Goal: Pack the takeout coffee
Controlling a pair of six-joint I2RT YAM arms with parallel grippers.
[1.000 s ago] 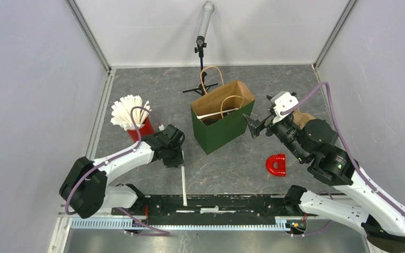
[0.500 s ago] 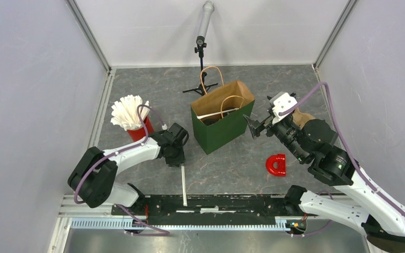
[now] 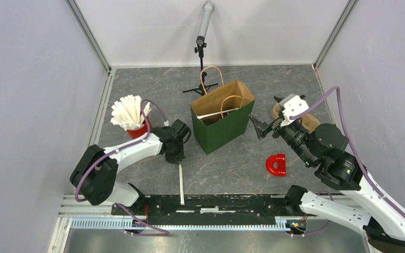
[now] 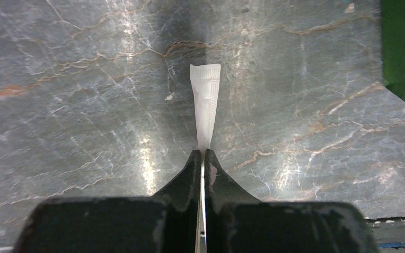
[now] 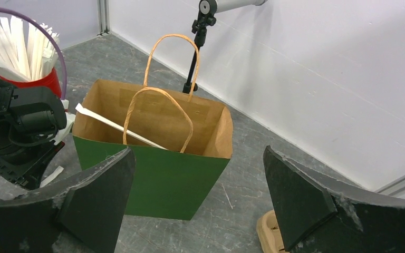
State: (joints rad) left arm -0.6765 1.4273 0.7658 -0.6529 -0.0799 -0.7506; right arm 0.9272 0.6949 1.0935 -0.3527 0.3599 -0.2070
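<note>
The takeout coffee is hidden from every view. The green paper bag (image 3: 222,130) (image 5: 153,179) stands open at mid-table, with a white stick (image 5: 113,125) leaning inside it. My left gripper (image 3: 177,157) (image 4: 204,153) is low over the floor to the bag's left, shut on the upper end of another long white stick (image 4: 205,100) (image 3: 181,182). That stick runs toward the near rail. My right gripper (image 3: 268,117) (image 5: 198,153) hovers just right of the bag, facing it, jaws wide open and empty.
A red cup of white sticks (image 3: 137,128) (image 5: 37,84) stands behind my left arm. A brown cardboard carrier (image 3: 308,120) (image 5: 268,234) lies under my right wrist. A red horseshoe-shaped piece (image 3: 276,165) sits right of centre. A tripod stand (image 3: 200,63) rises behind the bag.
My left gripper closed on the white stick, whose near end shifted slightly left. My right gripper shifted only slightly to the right.
</note>
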